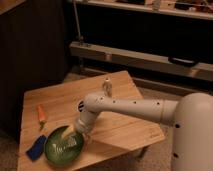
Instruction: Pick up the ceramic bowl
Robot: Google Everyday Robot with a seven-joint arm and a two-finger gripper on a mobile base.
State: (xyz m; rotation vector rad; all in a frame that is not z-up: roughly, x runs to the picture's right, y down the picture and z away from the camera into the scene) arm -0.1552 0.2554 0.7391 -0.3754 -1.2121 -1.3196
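The ceramic bowl (57, 150) is a wide, shallow, glossy green dish near the front left corner of the wooden table (120, 125). My white arm reaches across the table from the right and bends down to it. The gripper (69, 140) hangs over the bowl's right half with its pale fingers (67, 133) spread apart, one over the bowl and the other outside its right rim. The gripper is open, and the bowl rests flat on the table. The wrist hides part of the bowl's far right rim.
A flat blue sponge-like piece (36, 148) lies just left of the bowl. An orange carrot-like item (41, 114) lies further back on the left. A small pale upright object (106, 88) stands near the table's far side. A dark shelf unit runs behind.
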